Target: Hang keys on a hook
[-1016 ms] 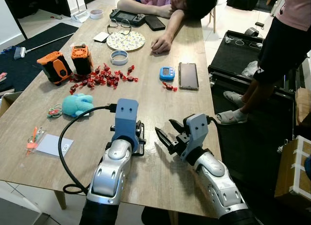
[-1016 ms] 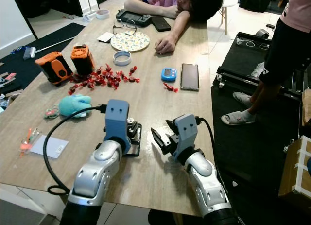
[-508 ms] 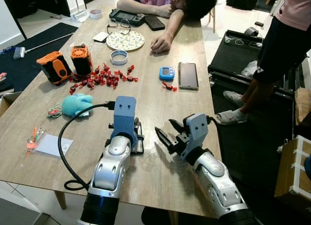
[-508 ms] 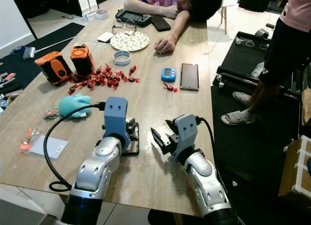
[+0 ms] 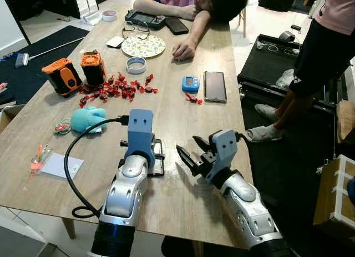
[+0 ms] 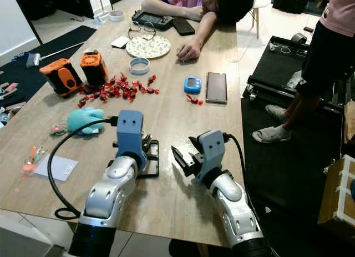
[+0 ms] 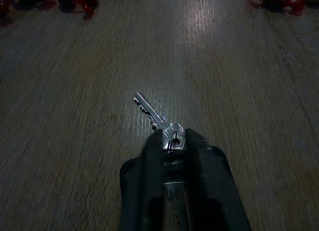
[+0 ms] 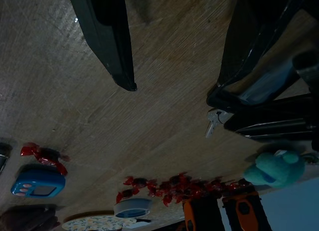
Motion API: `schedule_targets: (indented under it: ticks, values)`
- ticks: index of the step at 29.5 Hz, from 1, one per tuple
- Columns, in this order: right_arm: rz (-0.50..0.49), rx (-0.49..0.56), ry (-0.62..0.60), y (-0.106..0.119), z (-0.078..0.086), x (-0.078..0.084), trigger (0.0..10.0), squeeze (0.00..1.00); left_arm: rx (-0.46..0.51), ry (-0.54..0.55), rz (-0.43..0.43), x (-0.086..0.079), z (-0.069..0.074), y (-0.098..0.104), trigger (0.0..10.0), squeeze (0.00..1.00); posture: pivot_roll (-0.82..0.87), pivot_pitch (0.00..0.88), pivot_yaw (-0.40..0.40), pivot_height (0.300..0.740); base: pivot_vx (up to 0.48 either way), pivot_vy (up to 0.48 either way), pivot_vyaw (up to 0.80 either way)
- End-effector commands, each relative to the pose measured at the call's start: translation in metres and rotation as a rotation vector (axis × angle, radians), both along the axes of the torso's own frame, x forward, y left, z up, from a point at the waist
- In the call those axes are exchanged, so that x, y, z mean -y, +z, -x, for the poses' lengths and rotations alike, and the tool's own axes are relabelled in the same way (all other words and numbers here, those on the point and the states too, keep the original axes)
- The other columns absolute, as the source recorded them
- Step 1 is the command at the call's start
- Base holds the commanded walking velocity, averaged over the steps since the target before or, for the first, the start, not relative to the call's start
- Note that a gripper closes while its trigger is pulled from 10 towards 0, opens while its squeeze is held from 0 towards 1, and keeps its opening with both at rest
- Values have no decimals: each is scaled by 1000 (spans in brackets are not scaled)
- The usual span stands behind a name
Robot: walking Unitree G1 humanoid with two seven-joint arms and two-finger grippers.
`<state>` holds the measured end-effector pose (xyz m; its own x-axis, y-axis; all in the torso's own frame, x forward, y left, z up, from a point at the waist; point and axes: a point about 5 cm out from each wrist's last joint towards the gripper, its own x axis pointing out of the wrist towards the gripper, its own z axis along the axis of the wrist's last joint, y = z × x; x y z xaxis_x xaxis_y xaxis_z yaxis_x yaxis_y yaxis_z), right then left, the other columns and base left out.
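Pinching the keys [image 7: 162, 122] low over the near desk [image 5: 183, 124], our left claw [image 7: 174, 141] is clamped tight for carrying; our right claw [image 5: 191, 151] waits spread and empty beside it.

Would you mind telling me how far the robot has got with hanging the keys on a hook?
Done: the left gripper is shut on the key, low over the wooden table. In hand: holding the key beside the open right gripper, which hovers alongside. Left: finding a hook, which I cannot spot here, carrying the key there and hanging it.
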<state>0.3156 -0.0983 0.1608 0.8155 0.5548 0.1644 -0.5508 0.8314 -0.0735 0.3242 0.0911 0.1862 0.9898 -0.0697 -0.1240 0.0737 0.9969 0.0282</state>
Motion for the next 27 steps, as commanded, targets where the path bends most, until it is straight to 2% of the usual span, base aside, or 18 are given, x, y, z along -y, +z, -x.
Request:
schedule_targets:
  ticks: [1,5,6,7,8,9,10,11,12,13,15,16,20,21,27]
  values:
    - [4,-21,5,-4,0,0,10000,0,-25,5,-21,-2,1,-10,2824,0,80,263,10,740,0,0,0]
    - [3,-21,4,-4,1,0,10000,0,-26,5,-30,-2,1,-12,2549,0,79,262,11,740,0,0,0]
    - [3,-21,3,-4,1,0,10000,0,-26,3,-32,-2,1,-12,2902,0,78,262,12,740,0,0,0]
    - [3,-20,1,-4,0,0,10000,0,-26,1,-37,-1,1,-13,4235,0,77,262,12,740,0,0,0]
    - [3,-20,1,-4,0,0,10000,0,-26,1,-37,-1,1,-13,4235,0,77,262,12,740,0,0,0]
    - [3,-20,0,-4,0,0,10000,0,-27,1,-39,-2,2,-13,7922,0,77,262,12,740,0,0,0]
    - [3,-20,0,-4,0,0,10000,0,-27,1,-39,-2,2,-13,7922,0,77,262,12,740,0,0,0]
    - [3,-20,0,-4,0,0,10000,0,-28,3,-42,-3,2,-13,10000,0,78,261,12,740,0,0,0]
    - [3,-20,-1,-4,0,0,10000,0,-23,2,-44,-4,2,-13,10000,0,79,261,11,740,0,0,0]
    - [3,-20,-1,-4,0,1,10000,0,-19,0,-45,-4,2,-12,10000,369,80,261,10,740,0,0,0]
    - [3,-21,0,-4,0,1,10000,0,-16,0,-45,-4,2,-11,10000,369,80,261,10,740,0,0,0]
    - [3,-21,1,-4,0,0,10000,0,-9,3,-44,-4,2,-10,10000,1000,82,262,9,740,0,0,0]
    - [2,-20,3,-4,0,-1,10000,0,3,21,-39,-5,1,-6,10000,1000,82,262,9,740,0,0,0]
    - [2,-19,4,-3,0,-1,10000,0,10,33,-36,-7,1,-4,10000,0,82,262,9,740,0,0,0]
    - [3,-19,6,-3,0,-1,10000,0,36,62,-32,-12,0,3,10000,0,81,261,7,740,0,0,0]
